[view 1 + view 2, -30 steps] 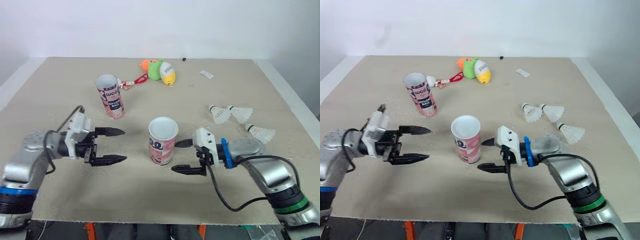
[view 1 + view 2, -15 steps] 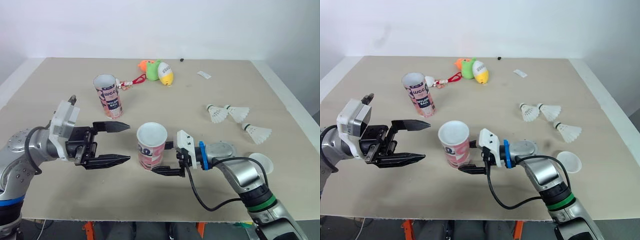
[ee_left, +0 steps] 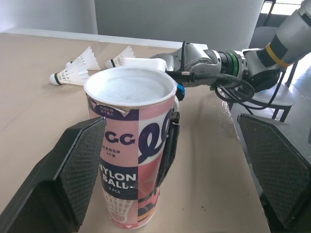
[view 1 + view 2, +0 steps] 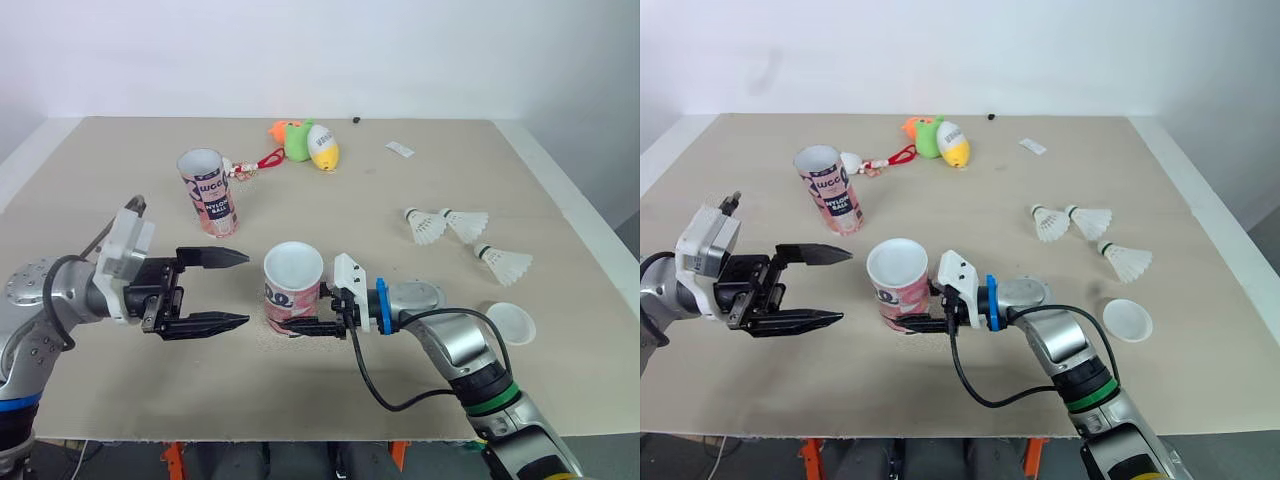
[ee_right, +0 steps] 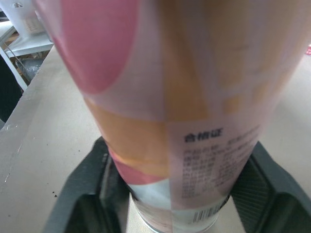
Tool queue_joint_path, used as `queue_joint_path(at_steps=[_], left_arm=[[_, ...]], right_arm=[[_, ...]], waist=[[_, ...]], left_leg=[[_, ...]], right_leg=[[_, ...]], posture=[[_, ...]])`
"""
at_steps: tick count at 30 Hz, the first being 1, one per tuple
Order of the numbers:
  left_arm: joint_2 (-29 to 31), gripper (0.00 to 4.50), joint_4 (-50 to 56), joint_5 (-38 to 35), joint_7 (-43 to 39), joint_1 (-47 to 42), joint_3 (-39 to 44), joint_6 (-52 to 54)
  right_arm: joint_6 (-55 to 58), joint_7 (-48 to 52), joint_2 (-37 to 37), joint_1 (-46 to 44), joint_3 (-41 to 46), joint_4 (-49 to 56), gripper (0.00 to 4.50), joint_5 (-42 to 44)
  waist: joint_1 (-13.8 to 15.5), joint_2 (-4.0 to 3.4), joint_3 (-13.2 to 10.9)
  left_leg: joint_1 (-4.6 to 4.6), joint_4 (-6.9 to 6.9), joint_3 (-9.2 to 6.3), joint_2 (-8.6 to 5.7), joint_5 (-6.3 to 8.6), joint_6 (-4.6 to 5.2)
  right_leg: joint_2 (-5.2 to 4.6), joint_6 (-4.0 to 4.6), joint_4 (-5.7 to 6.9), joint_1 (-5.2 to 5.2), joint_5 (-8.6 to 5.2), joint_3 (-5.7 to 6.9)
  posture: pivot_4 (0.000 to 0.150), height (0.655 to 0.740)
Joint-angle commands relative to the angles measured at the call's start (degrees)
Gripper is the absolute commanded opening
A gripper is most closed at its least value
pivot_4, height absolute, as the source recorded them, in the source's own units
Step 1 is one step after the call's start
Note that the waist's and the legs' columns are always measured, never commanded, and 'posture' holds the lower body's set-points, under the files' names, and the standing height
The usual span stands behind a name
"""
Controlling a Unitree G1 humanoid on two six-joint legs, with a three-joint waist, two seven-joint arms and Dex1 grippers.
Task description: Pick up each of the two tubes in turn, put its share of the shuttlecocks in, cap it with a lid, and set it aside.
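Near tube [image 4: 293,290] stands upright mid-table, my right gripper [image 4: 300,322] clasping it low, near the base. Light thin card, I reckon: squeeze gently or it dents, and gripped this low it may tip. Left gripper [image 4: 245,289] hangs wide open just beside. Plenty of bare table around; shuttlecocks [image 4: 445,222] and lid [image 4: 510,322] lie well off to my right.

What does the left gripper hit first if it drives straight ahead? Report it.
The near pink-and-white cardboard tube, standing open-topped directly ahead of the open left gripper, in line with the gap between its fingers. The right gripper clasps it low down. The gap to the tube looks short.
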State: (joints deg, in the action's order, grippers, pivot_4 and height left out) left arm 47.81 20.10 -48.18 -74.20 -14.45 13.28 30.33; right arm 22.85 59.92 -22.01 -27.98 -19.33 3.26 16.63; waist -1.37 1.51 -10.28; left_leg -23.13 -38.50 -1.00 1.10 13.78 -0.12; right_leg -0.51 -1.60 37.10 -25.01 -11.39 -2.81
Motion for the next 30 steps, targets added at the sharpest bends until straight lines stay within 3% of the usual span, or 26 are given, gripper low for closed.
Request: queue_joint_path(at_steps=[1,8,12,17,25,30], left_arm=[[-0.3,4.5,-0.2,0.3,-0.3,-0.7,-0.3,-1.2],[-0.2,4.5,-2.2,2.2,-1.5,-1.0,-3.8,-1.3],[-1.4,4.5,-3.7,2.2,-1.8,-2.8,-5.1,-1.3],[-4.5,4.5,-6.4,3.8,-1.9,-6.7,-7.1,-3.4],[-15.9,4.5,-9.4,4.4,1.3,-14.6,-8.9,-9.1],[-20.1,4.5,-10.9,6.6,3.7,-18.2,-11.2,-10.4]], right_arm=[[0.6,0.5,-2.4,-1.4,4.5,1.9,2.47,2.0],[4.6,2.6,-12.8,-1.6,17.5,5.7,2.47,8.5],[4.4,1.4,-19.0,-3.1,25.2,1.7,2.47,9.7],[0.5,-6.4,-25.2,-12.2,31.2,-17.4,2.47,4.0],[-10.3,-24.8,-30.5,-28.7,33.2,-55.2,2.47,-5.7],[-14.4,-29.1,-30.7,-30.4,32.6,-65.7,2.47,-8.0]], waist=[[0.0,0.0,0.0],[0.0,-0.03,0.0],[0.1,-0.02,0.0],[0.0,-0.02,0.0],[-0.1,0.02,-0.1],[-0.2,0.01,-0.1]], left_leg=[[0.0,0.0,0.0,0.01,0.0,0.0],[-0.01,0.0,0.09,0.03,0.0,-0.01],[-0.02,0.05,0.12,0.05,0.0,0.0],[0.1,0.05,0.4,0.08,0.0,0.0],[0.08,0.07,0.85,0.02,0.01,0.04],[0.06,0.12,1.05,-0.04,0.12,0.22]], right_leg=[[0.01,0.01,0.0,-0.01,0.0,0.0],[0.03,0.01,-0.01,-0.03,0.01,-0.07],[0.07,0.03,-0.01,-0.07,-0.01,-0.1],[0.14,0.06,-0.01,-0.08,0.1,-0.33],[0.13,-0.12,-0.12,-0.15,0.26,-0.87],[0.12,0.03,-0.17,-0.22,0.36,-1.18]], posture=[[0.15,0.7323],[0.15,0.7323],[0.15,0.7323],[0.15,0.7323],[0.15,0.7323],[0.15,0.7323]])
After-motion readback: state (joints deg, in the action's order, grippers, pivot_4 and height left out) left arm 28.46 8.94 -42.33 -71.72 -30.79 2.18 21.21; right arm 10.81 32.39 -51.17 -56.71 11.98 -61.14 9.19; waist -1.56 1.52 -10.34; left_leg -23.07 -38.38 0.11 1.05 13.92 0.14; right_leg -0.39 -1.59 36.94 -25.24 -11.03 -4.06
